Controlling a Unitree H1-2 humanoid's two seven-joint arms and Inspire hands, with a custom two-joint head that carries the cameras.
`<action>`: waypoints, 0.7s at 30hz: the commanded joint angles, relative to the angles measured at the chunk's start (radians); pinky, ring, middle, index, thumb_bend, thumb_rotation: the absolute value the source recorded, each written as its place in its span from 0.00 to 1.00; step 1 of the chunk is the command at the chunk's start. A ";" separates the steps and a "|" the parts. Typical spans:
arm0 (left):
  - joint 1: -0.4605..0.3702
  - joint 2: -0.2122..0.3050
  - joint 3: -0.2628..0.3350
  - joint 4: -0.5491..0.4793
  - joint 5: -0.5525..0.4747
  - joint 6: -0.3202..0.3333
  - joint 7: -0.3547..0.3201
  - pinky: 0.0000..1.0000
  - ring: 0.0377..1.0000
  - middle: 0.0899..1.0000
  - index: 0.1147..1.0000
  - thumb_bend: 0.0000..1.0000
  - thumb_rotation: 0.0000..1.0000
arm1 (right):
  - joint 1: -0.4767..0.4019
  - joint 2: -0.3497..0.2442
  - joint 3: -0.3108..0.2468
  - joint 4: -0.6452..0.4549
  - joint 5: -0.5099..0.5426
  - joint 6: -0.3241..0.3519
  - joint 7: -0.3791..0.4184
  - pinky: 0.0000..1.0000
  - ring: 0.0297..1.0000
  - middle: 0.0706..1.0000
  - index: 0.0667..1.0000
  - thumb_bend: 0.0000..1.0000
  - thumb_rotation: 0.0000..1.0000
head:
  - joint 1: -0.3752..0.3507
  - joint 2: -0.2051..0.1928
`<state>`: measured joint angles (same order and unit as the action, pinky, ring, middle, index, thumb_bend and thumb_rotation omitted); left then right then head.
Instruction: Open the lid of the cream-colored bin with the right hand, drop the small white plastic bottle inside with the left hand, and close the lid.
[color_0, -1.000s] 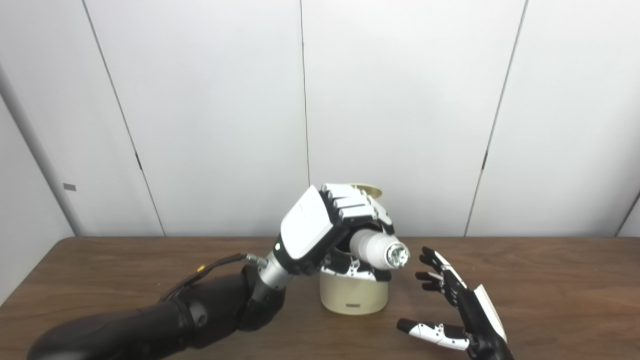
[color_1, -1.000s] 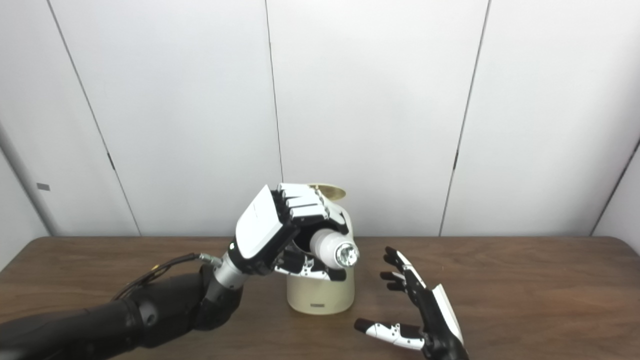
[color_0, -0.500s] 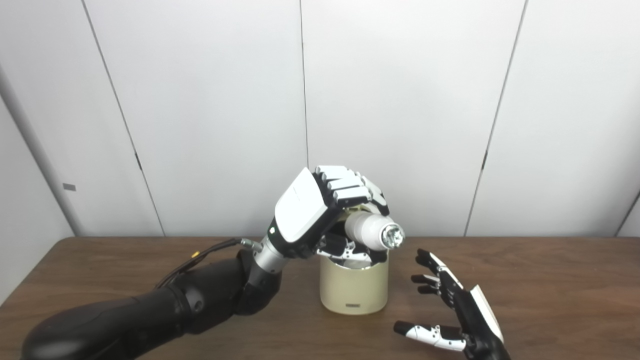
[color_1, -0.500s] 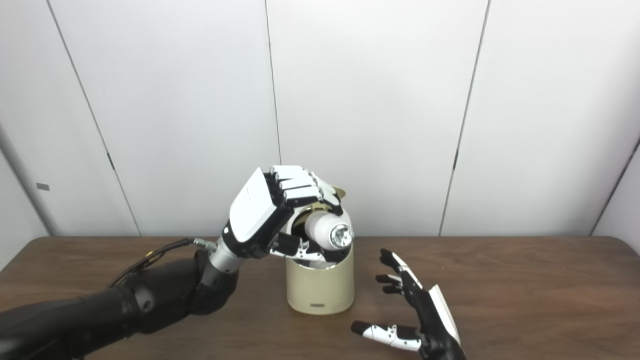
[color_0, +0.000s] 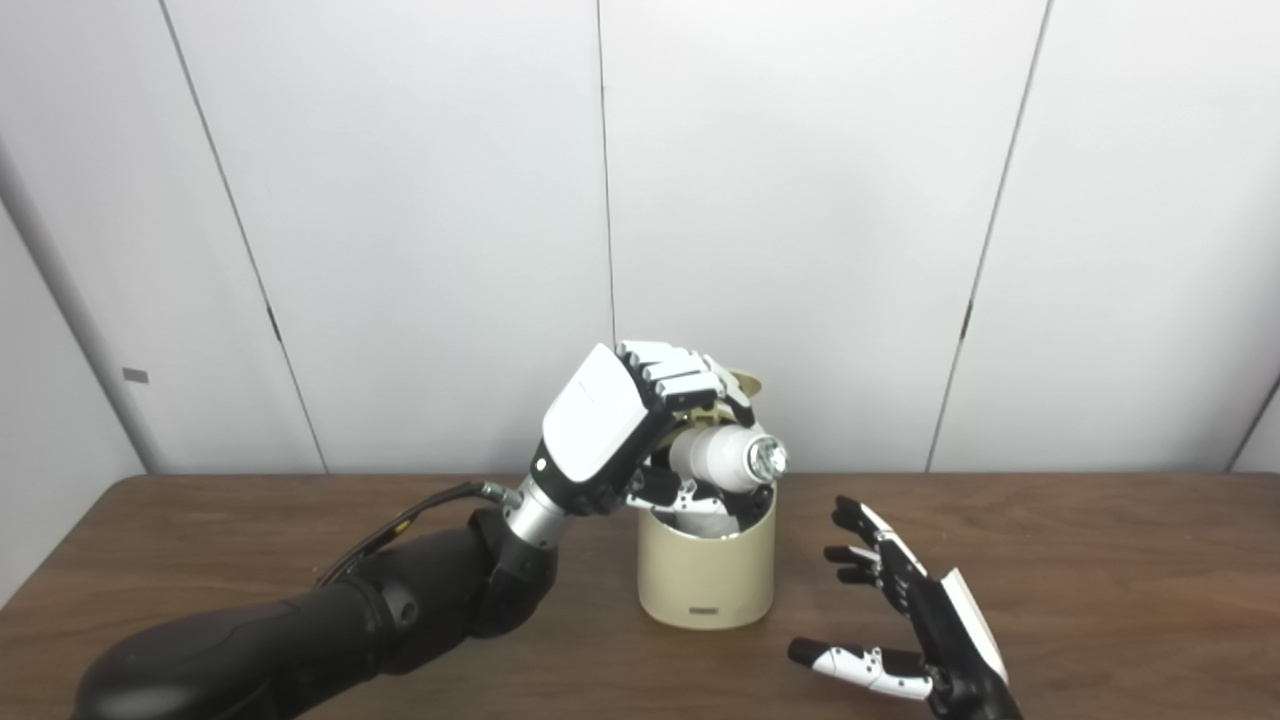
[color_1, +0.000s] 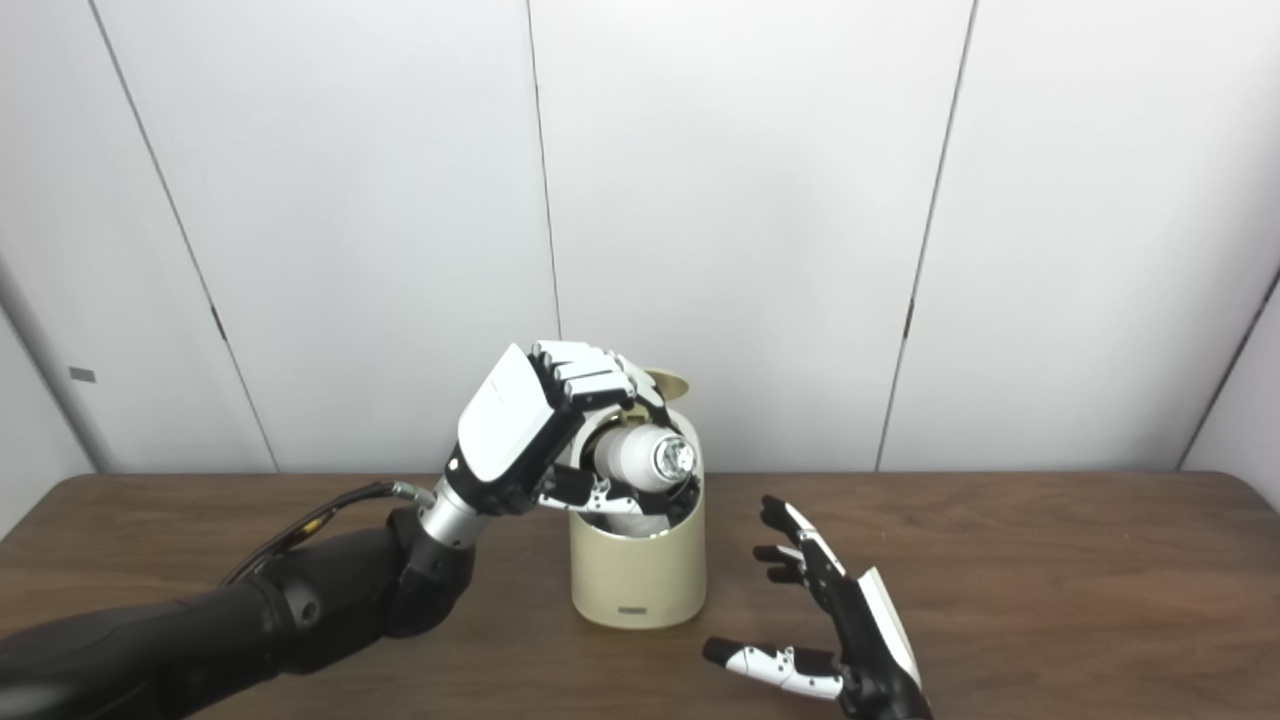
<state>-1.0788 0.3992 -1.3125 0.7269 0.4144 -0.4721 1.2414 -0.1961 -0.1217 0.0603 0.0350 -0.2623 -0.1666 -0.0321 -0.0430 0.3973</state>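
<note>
Left hand (color_0: 620, 425): raised over the mouth of the cream-colored bin (color_0: 708, 575), back of the hand turned up and toward the left. Its fingers (color_0: 670, 365) are curled down over the small white plastic bottle (color_0: 720, 457) and grasp it, with the thumb closing from beneath. The bottle lies roughly level in that grasp, its body enclosed under the fingers and its silvery end protruding past the fingertips toward the right, directly above the open bin. The bottle is clear of the bin's interior; whether its underside touches the rim cannot be told, since the thumb covers that area.

Bin: stands upright on the brown table (color_0: 1100, 560), immediately below the left fingers. The lid (color_1: 668, 382) is raised and shows as a thin cream edge just behind and above the fingers, on the far side of the opening.

Right hand (color_1: 850, 625): low over the table, to the right of the bin and apart from it. Its fingers (color_1: 790, 545) are spread and released, holding nothing; the fingertips point toward the bin's right wall without touching it. The thumb reaches out separately toward the left, nearer the front edge of the table. The palm faces the bin.

Left arm: extends from the lower left across the table to the hand.
</note>
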 joint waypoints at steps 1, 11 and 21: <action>-0.033 0.003 0.005 0.011 -0.030 0.002 0.014 0.30 0.41 0.52 0.40 0.47 0.00 | -0.025 0.004 -0.002 -0.042 -0.001 -0.018 -0.008 0.74 0.78 0.89 0.90 0.78 0.34 | -0.004 0.000; -0.004 -0.019 -0.002 0.042 -0.072 0.002 -0.022 0.30 0.41 0.51 0.40 0.47 0.00 | -0.025 0.013 -0.001 -0.059 -0.006 -0.013 -0.010 0.73 0.77 0.89 0.89 0.77 0.31 | -0.014 0.010; 0.043 -0.023 0.025 0.046 -0.148 0.002 -0.099 0.32 0.42 0.49 0.41 0.47 0.00 | -0.030 0.008 -0.006 -0.052 0.002 -0.026 -0.007 0.74 0.78 0.89 0.90 0.78 0.33 | -0.016 0.016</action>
<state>-1.0142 0.3676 -1.3002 0.7760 0.2835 -0.4699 1.1645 -0.1963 -0.1104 0.0579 0.0065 -0.2666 -0.1606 -0.0337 -0.0583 0.4126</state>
